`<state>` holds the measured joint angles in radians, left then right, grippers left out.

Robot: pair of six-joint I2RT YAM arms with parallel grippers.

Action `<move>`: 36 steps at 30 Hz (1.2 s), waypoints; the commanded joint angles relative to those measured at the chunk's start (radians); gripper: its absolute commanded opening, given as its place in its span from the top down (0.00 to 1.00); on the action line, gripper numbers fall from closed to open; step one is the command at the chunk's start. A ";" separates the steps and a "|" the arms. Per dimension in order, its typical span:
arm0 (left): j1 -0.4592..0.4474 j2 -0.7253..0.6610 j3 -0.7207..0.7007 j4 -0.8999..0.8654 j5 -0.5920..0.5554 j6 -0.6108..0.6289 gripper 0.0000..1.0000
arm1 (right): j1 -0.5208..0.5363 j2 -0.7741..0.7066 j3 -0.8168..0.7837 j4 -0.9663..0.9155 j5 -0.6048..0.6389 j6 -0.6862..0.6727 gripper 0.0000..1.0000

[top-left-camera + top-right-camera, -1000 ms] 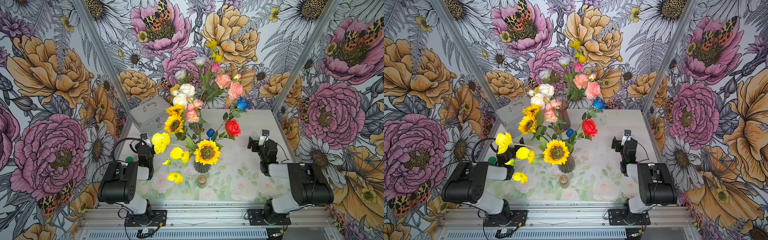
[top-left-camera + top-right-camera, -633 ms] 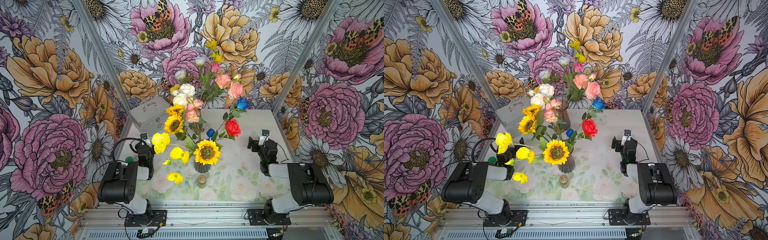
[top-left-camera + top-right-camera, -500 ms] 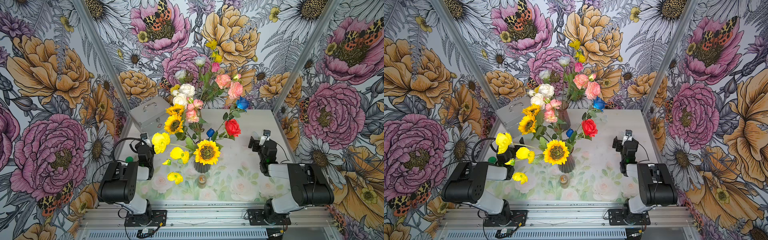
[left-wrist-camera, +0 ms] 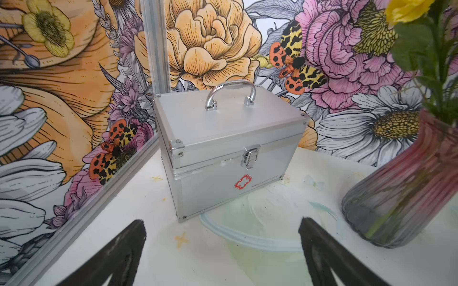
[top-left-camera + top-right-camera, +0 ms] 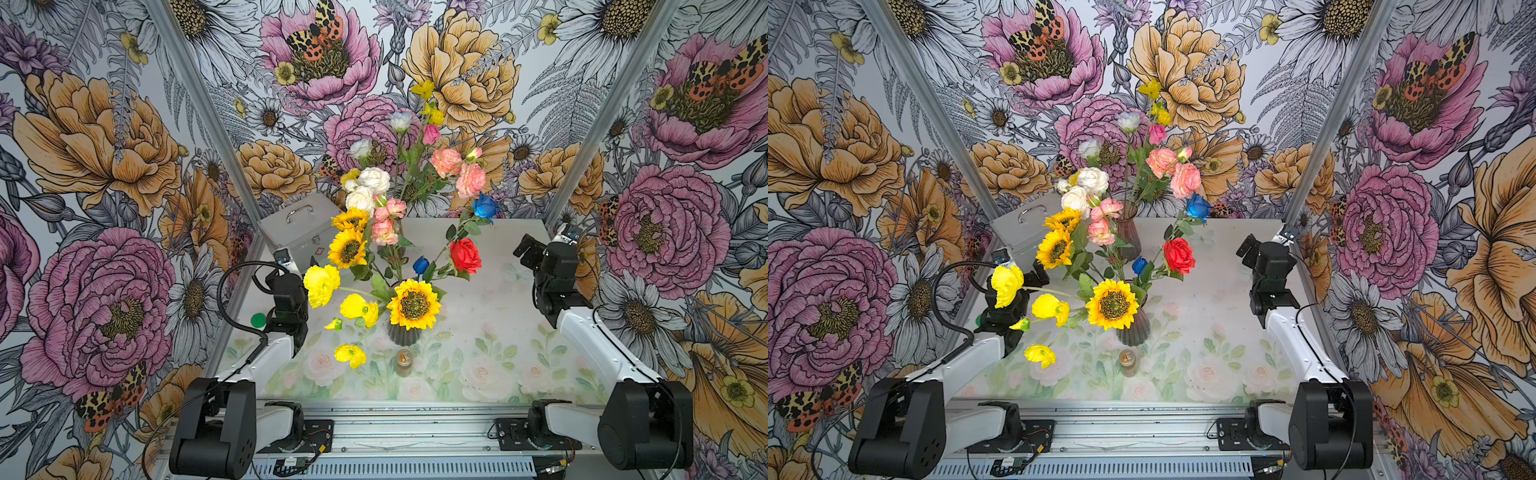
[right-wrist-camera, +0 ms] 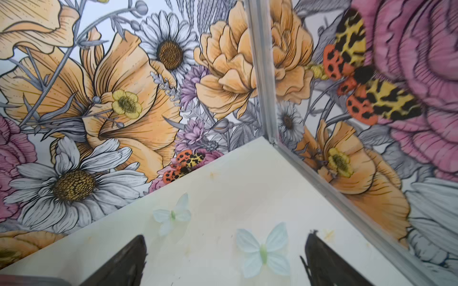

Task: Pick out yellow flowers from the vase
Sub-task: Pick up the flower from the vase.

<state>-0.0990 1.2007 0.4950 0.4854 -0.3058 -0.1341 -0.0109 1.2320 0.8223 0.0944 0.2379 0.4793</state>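
Silver case (image 4: 228,148): red outlined cross emblem (image 4: 243,181) on the front panel. Red lettering (image 4: 265,182) beside it, too small to read.

The left arm (image 5: 270,355) rises from its base at the near edge of the counter (image 5: 486,307) and reaches forward along the counter's left side. Its wrist (image 5: 287,297) is bent above the surface. The left tool (image 4: 220,221) stands wide apart, and both fingers (image 4: 119,250) are empty. The right arm (image 5: 590,345) reaches along the counter's right side, toward the far right corner. The right tool (image 6: 226,235) is also spread wide, holds nothing, and hovers above the counter.
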 commanded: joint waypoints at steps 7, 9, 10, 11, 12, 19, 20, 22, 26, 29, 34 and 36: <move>-0.083 -0.215 -0.023 -0.192 0.152 -0.127 0.01 | 0.111 -0.066 -0.018 -0.247 -0.202 0.073 0.00; -0.123 -0.284 -0.058 -0.194 0.145 -0.119 0.01 | 0.141 -0.083 -0.029 -0.251 -0.198 0.062 0.00; -0.140 -0.315 -0.074 -0.194 0.151 -0.112 0.01 | 0.153 -0.085 -0.029 -0.258 -0.194 0.059 0.00; -0.159 -0.343 -0.088 -0.196 0.160 -0.117 0.01 | 0.161 -0.084 -0.029 -0.267 -0.193 0.059 0.00; -0.172 -0.365 -0.099 -0.201 0.173 -0.121 0.01 | 0.166 -0.084 -0.029 -0.269 -0.189 0.059 0.00; -0.316 -0.535 -0.170 -0.316 0.203 -0.193 0.01 | 0.194 -0.066 -0.026 -0.284 -0.194 0.066 0.00; -0.339 -0.559 -0.184 -0.315 0.222 -0.197 0.01 | 0.195 -0.063 -0.025 -0.285 -0.196 0.068 0.00; -0.391 -0.594 -0.198 -0.324 0.229 -0.180 0.01 | 0.198 -0.056 -0.028 -0.286 -0.201 0.071 0.00; -0.485 -0.654 -0.205 -0.366 0.217 -0.125 0.03 | 0.203 -0.039 -0.027 -0.291 -0.205 0.073 0.00; -0.534 -0.698 -0.204 -0.378 0.241 -0.109 0.08 | 0.206 -0.038 -0.026 -0.292 -0.212 0.073 0.00; -0.641 -0.717 -0.178 -0.383 0.200 -0.063 0.15 | 0.208 -0.035 -0.023 -0.294 -0.213 0.073 0.00; -0.684 -0.693 -0.166 -0.384 0.174 -0.036 0.18 | 0.209 -0.029 -0.020 -0.293 -0.219 0.073 0.00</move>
<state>-0.7433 0.4885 0.2996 0.1265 -0.1020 -0.2256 0.1905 1.1923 0.8059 -0.1978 0.0299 0.5461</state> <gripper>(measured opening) 0.826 0.996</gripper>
